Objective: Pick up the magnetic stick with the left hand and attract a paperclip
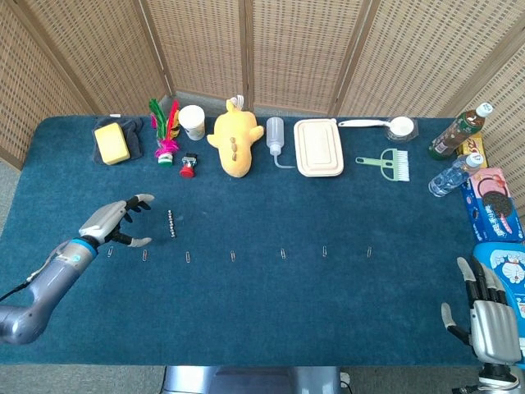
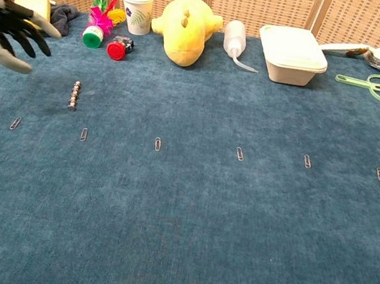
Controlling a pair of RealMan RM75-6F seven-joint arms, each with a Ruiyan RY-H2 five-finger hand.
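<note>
Where wicker screens back your blue-carpeted table (image 1: 328, 312), seven small wire paperclips (image 2: 158, 144) in a row, one beaded metal magnetic stick (image 1: 171, 223), left hand (image 1: 115, 222) spread empty, right hand (image 1: 490, 305) open.

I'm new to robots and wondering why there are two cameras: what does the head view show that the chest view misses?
Only the head view shows the right hand, open at the table's near right corner, plus the bottles and snack boxes on the right. The chest view adds nothing new, only a closer look. Both show the open left hand, magnetic stick and paperclips.

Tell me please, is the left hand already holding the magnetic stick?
No, the left hand is open beside the magnetic stick, which lies untouched on the table.
</note>
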